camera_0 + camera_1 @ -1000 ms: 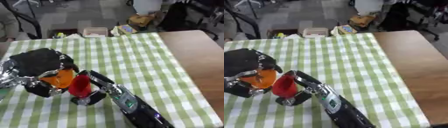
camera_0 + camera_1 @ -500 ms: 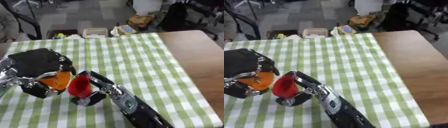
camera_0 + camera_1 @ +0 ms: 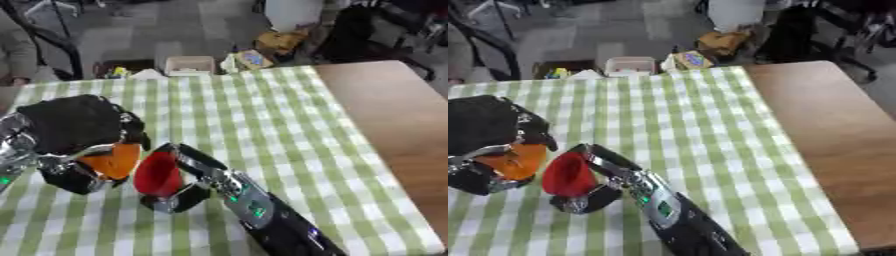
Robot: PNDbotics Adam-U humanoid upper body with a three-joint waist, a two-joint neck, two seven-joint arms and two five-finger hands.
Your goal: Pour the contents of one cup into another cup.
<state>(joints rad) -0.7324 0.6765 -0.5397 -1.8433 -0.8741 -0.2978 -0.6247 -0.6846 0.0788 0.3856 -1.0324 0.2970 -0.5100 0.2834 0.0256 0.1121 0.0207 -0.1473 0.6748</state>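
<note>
Gripping two cups — left hand (image 3: 74,125) wraps one orange cup (image 3: 114,161), right hand (image 3: 188,172) one red cup (image 3: 157,174).

A red cup (image 3: 158,173) is tilted with its mouth turned toward an orange cup (image 3: 114,160), which is seen just to its left and likewise tipped, the two nearly touching near the left front of the green checked tablecloth (image 3: 262,125).
</note>
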